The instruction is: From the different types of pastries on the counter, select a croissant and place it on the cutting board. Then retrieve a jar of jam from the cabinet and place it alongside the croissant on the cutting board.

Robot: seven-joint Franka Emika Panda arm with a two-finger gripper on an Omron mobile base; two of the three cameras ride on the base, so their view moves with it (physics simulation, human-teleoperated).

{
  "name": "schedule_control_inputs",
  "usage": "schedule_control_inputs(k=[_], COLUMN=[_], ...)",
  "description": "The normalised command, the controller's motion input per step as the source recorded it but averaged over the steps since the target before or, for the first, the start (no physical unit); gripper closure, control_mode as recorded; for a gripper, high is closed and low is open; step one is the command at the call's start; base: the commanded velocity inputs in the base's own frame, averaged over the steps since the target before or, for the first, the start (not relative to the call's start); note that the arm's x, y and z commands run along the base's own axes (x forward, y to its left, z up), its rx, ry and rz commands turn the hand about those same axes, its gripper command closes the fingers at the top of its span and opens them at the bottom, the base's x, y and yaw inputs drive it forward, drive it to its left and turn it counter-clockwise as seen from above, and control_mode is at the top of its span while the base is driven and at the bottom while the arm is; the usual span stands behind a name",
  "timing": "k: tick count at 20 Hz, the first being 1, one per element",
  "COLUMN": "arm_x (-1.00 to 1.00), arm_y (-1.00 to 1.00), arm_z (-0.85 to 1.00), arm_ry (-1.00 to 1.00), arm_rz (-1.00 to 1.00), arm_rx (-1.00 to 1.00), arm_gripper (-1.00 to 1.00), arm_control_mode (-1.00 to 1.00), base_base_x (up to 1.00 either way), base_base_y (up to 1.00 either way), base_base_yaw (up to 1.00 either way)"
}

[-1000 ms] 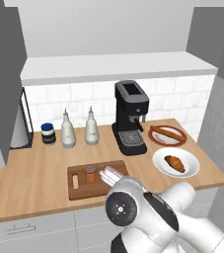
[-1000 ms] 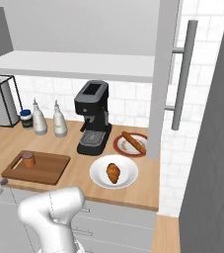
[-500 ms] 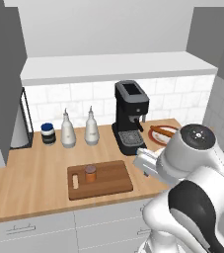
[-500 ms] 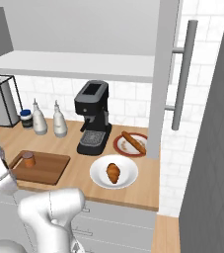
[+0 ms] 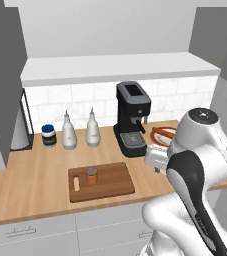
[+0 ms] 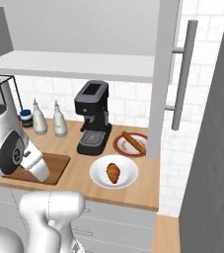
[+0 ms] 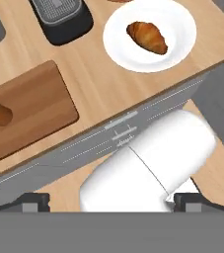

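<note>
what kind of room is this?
Most likely a home kitchen, rendered: a wooden counter with an espresso machine, a cutting board, and a croissant on a white plate.

The robot arm (image 5: 200, 165) has swung from low in front of the cutting board (image 5: 101, 181) over to the right side of the counter (image 5: 30, 180). It now rises in front of the red-rimmed plate (image 5: 161, 135), hiding the white plate with the croissant (image 6: 113, 173) from the left-hand camera and uncovering the board.

Matt wood counter (image 5: 35, 180), darker board (image 5: 110, 182)
</note>
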Motion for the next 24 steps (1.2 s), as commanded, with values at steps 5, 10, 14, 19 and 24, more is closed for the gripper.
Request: schedule_control_inputs(k=[5,10,14,19,24], arm_x=[0.11,-0.06,-0.09,0.05,0.3], arm_y=[-0.66,-0.64,-0.59,-0.6,-0.53], arm_z=[-0.34,-0.01,-0.04,-0.01,-0.22], arm_ry=[-0.13,-0.24,-0.09,0.03,0.09], arm_rz=[0.66,0.6,0.32,0.07,0.03], arm_rx=[-0.01,-0.09,-0.08,-0.01,-0.04], arm_gripper=[-1.0,-1.0,-1.0,-1.0,-1.0], arm_control_mode=[-1.0,-1.0,-1.0,-1.0,-1.0], base_base_x=[0.0,0.0,0.0,0.0,0.0], base_base_y=[0.0,0.0,0.0,0.0,0.0], base_base_yaw=[0.0,0.0,0.0,0.0,0.0])
